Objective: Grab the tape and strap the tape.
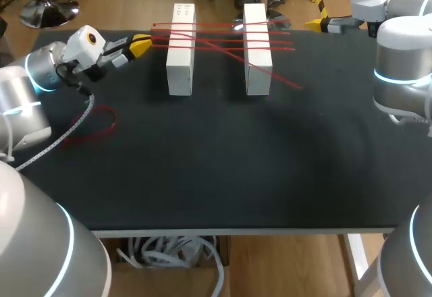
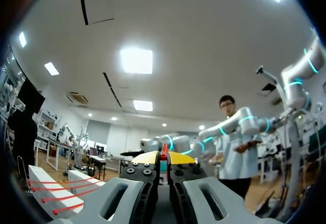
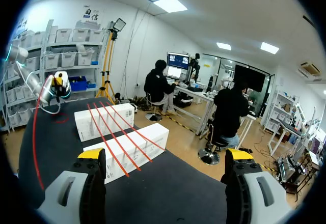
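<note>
Nearest the lens, pale arm links (image 1: pixel 34 256) fill both lower corners of the head view, with the black table (image 1: pixel 216 175) between them.

Left: the left gripper (image 1: pixel 140 45) is held above the table's far left part, clenched on the red tape (image 1: pixel 223 39). In the left wrist view a red sliver sits pinched between the closed yellow fingertips (image 2: pixel 147 158). Below that arm a slack red loop (image 1: pixel 101 125) rests on the table.

Centre: the left block (image 1: pixel 181 61) and right block (image 1: pixel 257 54), both white, stand apart and parallel. Several tape strands run across both tops. One strand crosses diagonally, its free end in the air just past the right block.

Right: the right gripper (image 1: pixel 318 23) is at the table's far right edge, well apart from the blocks. Its own wrist view shows the fingers spread wide with nothing between them.

Handling (judged): the tape looks light, thin and springy. It might slide off a block's edge. Its narrow width calls for a firm pinch across the flat faces. A free span beside or between the blocks looks easier to take than a stretch lying flat on a block top.
</note>
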You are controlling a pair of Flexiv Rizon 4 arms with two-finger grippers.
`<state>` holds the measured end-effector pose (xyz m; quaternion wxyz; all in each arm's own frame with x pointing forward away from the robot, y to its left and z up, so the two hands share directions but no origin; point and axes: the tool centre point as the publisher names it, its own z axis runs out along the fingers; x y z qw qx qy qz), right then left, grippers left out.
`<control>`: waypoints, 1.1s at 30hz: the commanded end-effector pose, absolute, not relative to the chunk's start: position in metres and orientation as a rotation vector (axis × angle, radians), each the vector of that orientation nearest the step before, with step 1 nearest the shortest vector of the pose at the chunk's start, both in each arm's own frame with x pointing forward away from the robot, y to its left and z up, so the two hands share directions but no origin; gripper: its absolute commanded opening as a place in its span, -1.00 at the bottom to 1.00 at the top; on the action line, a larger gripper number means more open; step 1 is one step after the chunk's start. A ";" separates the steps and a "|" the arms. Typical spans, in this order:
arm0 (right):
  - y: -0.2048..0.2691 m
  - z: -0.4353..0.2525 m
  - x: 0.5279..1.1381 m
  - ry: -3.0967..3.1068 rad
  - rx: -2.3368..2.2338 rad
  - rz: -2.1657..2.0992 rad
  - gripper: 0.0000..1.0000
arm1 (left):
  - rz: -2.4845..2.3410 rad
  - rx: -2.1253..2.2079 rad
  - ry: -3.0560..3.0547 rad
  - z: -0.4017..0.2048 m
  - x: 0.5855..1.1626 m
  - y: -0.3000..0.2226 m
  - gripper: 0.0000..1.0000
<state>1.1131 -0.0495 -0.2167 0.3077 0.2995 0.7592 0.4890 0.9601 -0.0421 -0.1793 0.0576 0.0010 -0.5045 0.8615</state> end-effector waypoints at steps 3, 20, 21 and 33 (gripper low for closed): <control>-0.050 -0.216 1.114 2.010 0.793 1.291 1.00 | 2.629 0.040 -1.522 -0.166 0.957 -0.050 -1.00; -0.050 -0.216 1.114 2.010 0.793 1.291 1.00 | 2.617 0.031 -1.539 -0.140 0.959 -0.059 -1.00; -0.050 -0.216 1.114 2.010 0.793 1.291 1.00 | 2.622 0.032 -1.529 -0.138 0.959 -0.060 -1.00; -0.050 -0.216 1.114 2.010 0.793 1.291 1.00 | 2.641 0.043 -1.531 -0.123 0.963 -0.061 -1.00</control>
